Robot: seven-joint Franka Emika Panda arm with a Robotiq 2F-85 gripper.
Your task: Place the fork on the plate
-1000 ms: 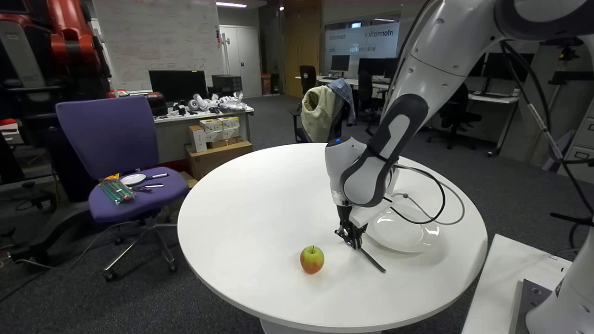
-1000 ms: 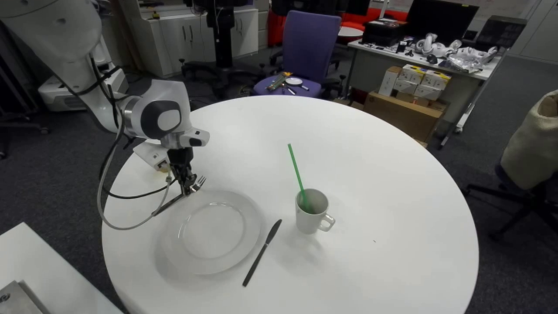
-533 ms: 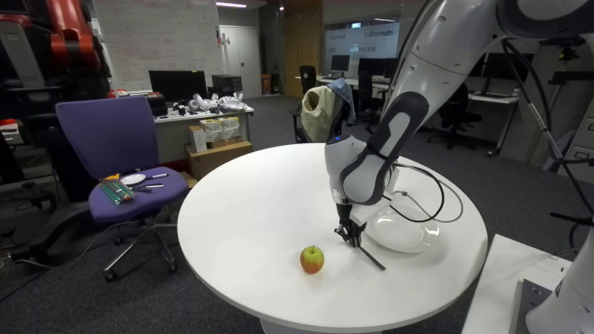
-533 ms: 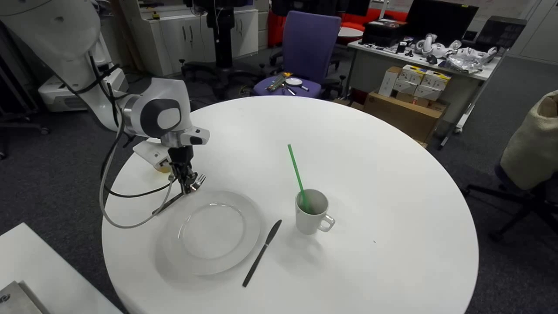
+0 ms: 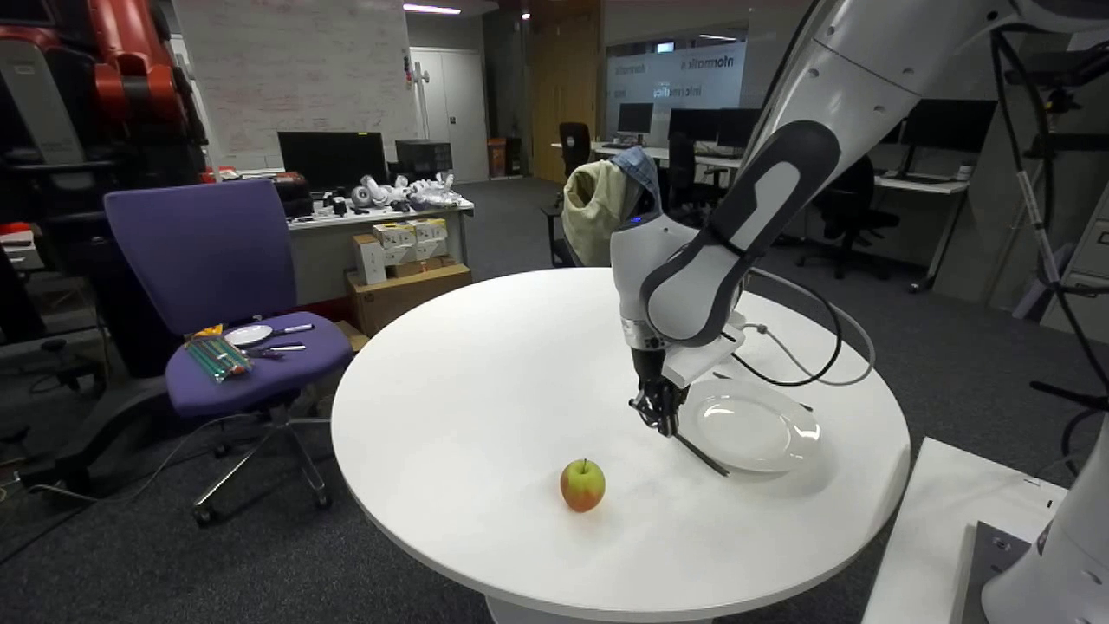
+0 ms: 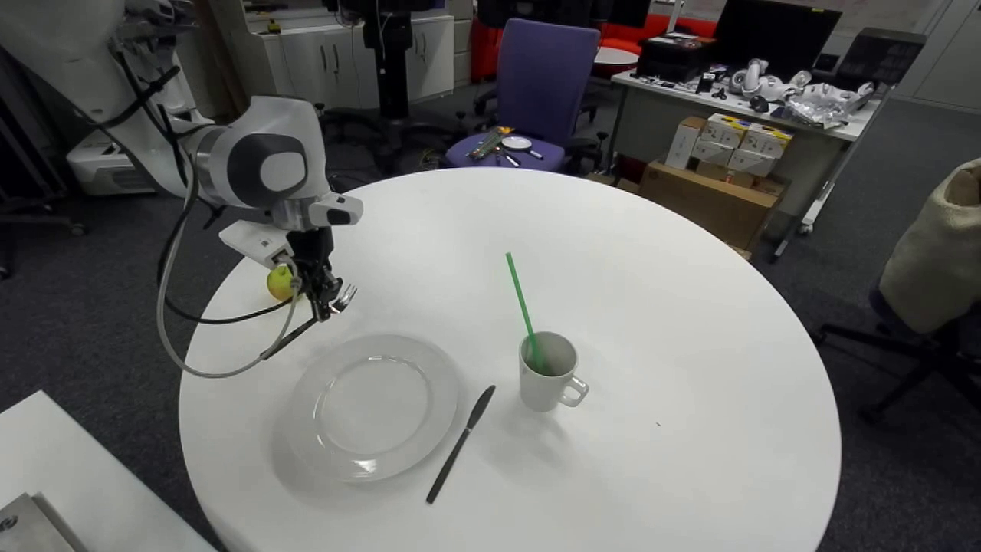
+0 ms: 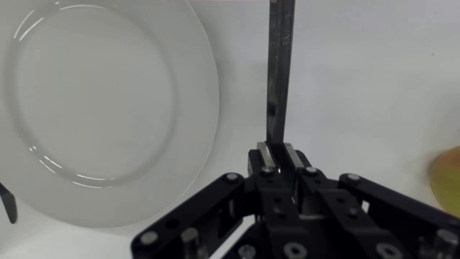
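Observation:
The fork has a dark handle [image 5: 702, 455] and silver tines [image 6: 346, 297]. My gripper [image 6: 326, 310] is shut on it near the tines and holds it above the table, beside the plate; the gripper [image 5: 667, 423] shows in both exterior views. In the wrist view the fork handle [image 7: 279, 64] runs straight out from the closed fingertips [image 7: 276, 151], and the tines are hidden. The white plate [image 6: 375, 406] lies flat on the table. It also shows in an exterior view [image 5: 749, 429] and fills the left of the wrist view [image 7: 97, 97].
A red-green apple [image 5: 583, 485] sits near the gripper, at the right edge of the wrist view [image 7: 447, 180]. A dark knife [image 6: 460, 446] lies on the plate's other side. A white mug [image 6: 544, 383] with a green straw [image 6: 521, 303] stands beyond it. The round white table [image 5: 485, 416] holds everything.
My gripper has risen with the fork in it, and the fork has left the tabletop. More of the apple and knife now show. The plate, mug and apple have not moved.

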